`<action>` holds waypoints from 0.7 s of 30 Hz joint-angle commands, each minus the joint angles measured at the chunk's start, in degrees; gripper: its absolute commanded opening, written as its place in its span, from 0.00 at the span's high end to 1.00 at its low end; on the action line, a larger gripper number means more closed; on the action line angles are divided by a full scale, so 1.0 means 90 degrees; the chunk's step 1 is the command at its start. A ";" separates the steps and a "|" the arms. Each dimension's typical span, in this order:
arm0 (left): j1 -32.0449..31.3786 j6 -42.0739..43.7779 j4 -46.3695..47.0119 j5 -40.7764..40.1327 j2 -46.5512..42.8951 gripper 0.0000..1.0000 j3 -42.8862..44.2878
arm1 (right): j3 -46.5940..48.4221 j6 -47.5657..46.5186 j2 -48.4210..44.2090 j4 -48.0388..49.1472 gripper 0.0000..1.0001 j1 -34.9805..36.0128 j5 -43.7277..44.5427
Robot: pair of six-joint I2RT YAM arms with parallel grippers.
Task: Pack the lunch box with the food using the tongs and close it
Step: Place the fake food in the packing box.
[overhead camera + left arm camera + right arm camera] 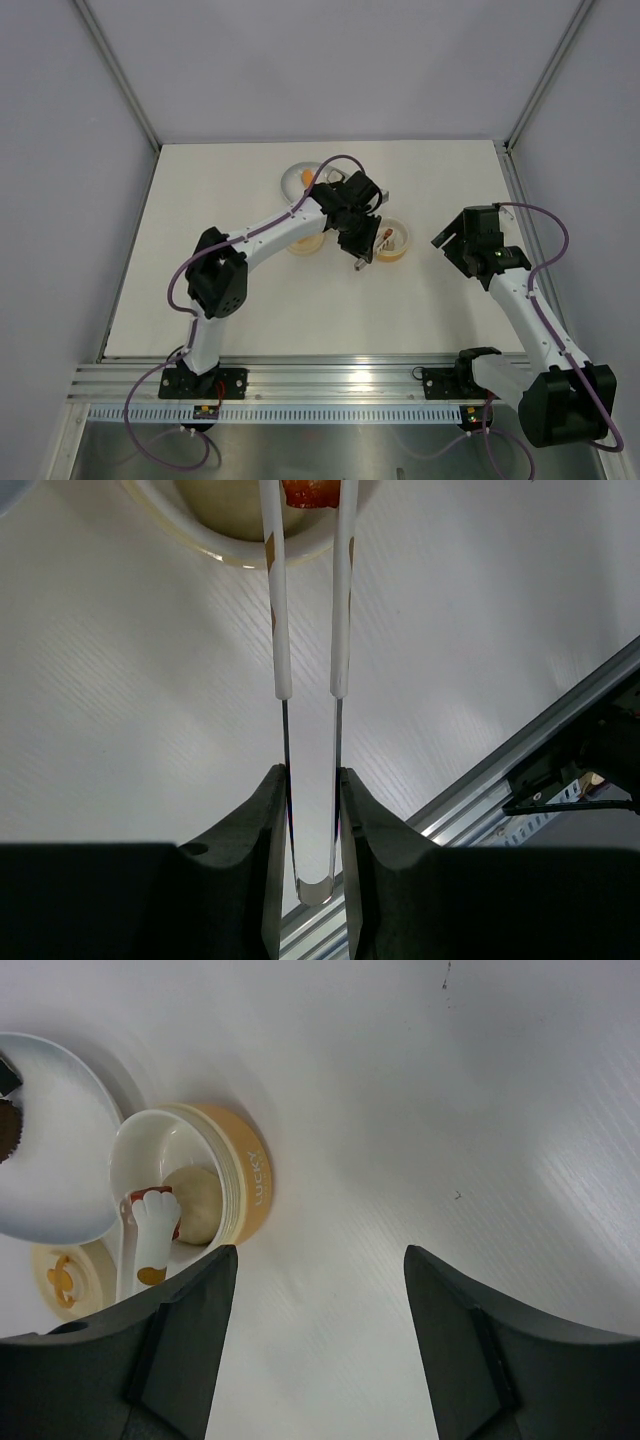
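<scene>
tongs (282, 630) clamped in narrow left gripper (311, 780), long axis straight ahead, tips pinching reddish piece (310, 492) over lunch box (245, 1175); right gripper (318, 1252) wide, empty, apart to its right.

Reads "LUCKY", in pale letters down the yellow outer wall of the lunch box (250, 1185); nothing else legible.

walls (330, 60): grey panels enclosing three sides
table (250, 320): white top sitting inside them
rail (330, 378): aluminium extrusion running along near edge
light: falling soft, even
</scene>
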 commanded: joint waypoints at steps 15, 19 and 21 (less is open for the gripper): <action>-0.0020 -0.0157 0.0287 0.0141 0.0479 0.67 0.0899 | 0.0050 -0.0051 -0.0161 -0.0155 0.24 -0.0019 0.0144; -0.0020 -0.0147 0.0287 0.0161 0.0470 0.67 0.0899 | 0.0031 -0.0041 -0.0171 -0.0145 0.24 -0.0019 0.0124; -0.0020 -0.0147 0.0277 0.0170 0.0470 0.67 0.0889 | 0.0031 -0.0051 -0.0161 -0.0155 0.24 -0.0019 0.0114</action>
